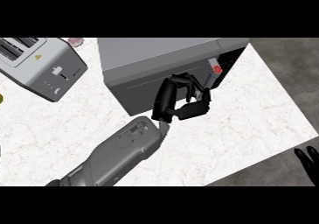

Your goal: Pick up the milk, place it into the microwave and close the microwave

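Your left hand (181,98), fingers curled round nothing visible, sits against the microwave (161,54) door at the counter's (252,122) far edge, likely to push it shut. The milk is hidden, probably inside. Your right hand (311,164) rests open off the near right corner.

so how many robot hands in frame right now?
2: the left hand at the front of the microwave, and the right hand resting open at the view's lower right edge, partly cut off.
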Controlling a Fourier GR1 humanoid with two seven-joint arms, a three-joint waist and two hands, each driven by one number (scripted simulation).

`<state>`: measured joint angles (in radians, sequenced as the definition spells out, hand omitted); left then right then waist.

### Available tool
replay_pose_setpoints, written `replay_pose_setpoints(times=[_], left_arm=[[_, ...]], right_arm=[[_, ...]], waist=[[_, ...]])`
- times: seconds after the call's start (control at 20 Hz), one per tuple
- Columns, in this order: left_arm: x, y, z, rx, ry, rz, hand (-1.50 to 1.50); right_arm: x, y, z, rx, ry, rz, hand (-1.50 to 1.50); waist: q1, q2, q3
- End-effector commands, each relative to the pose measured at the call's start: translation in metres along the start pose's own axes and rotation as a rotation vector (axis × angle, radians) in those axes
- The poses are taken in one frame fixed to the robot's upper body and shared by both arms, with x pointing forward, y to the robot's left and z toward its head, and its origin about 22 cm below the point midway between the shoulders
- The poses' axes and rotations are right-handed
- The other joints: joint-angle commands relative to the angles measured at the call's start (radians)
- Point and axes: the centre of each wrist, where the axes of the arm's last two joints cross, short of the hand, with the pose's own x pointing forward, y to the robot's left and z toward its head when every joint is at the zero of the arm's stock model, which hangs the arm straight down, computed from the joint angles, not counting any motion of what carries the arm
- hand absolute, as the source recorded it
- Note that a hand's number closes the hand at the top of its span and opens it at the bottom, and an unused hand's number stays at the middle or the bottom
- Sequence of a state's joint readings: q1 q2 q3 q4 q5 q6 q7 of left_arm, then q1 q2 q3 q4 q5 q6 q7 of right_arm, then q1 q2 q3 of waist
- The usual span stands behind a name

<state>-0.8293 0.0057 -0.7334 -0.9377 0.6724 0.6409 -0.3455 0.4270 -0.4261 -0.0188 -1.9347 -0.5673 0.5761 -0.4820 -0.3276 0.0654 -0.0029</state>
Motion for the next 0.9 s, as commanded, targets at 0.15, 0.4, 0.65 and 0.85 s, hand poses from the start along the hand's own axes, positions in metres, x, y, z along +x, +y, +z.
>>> replay_pose_setpoints(times=[0.15, 0.4, 0.65, 0.85], left_arm=[[0.010, 0.003, -0.024, 0.013, -0.035, -0.015, 1.50], [0.008, 0.004, -0.024, 0.037, -0.035, 0.000, 1.50], [0.007, 0.005, -0.024, 0.054, -0.032, 0.006, 1.50], [0.007, 0.003, -0.024, 0.051, -0.054, -0.001, 1.50]], right_arm=[[0.009, 0.002, -0.003, 0.037, -0.017, -0.022, -1.50], [0.020, -0.002, -0.008, 0.051, -0.049, 0.002, -1.50], [0.019, 0.003, -0.005, 0.050, -0.051, -0.055, -1.50], [0.022, 0.000, -0.003, 0.044, -0.038, -0.060, -1.50]], waist=[[-0.021, 0.016, 0.001], [-0.033, 0.016, 0.001], [-0.035, 0.023, 0.002], [-0.040, 0.025, 0.003]])
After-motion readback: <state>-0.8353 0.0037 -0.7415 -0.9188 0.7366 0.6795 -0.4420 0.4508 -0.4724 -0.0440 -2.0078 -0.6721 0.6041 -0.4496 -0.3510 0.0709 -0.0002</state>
